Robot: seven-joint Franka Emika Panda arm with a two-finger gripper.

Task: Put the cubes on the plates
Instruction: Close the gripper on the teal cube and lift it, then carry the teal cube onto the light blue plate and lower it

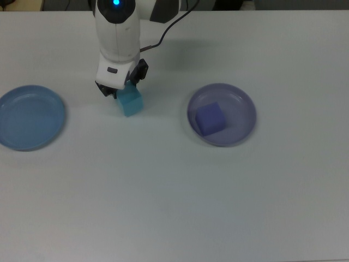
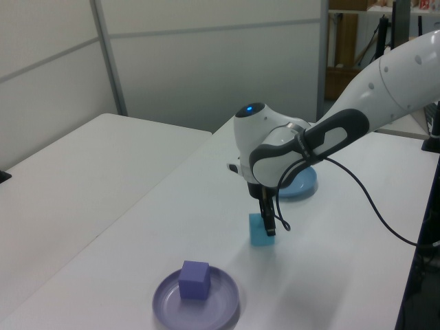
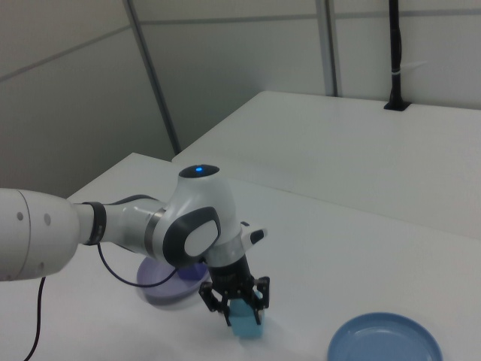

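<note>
One cube is home: the purple-blue cube [image 1: 210,118] sits on the lavender plate [image 1: 240,133]. Jaws [image 1: 121,91] straddle the cyan cube [image 1: 131,102] mid-bench toward the far edge, parted, apparently already clamped. Next: lift, carry to the blue plate [image 1: 27,134] near the top view's left edge. Fingertip contact is hidden.
</note>
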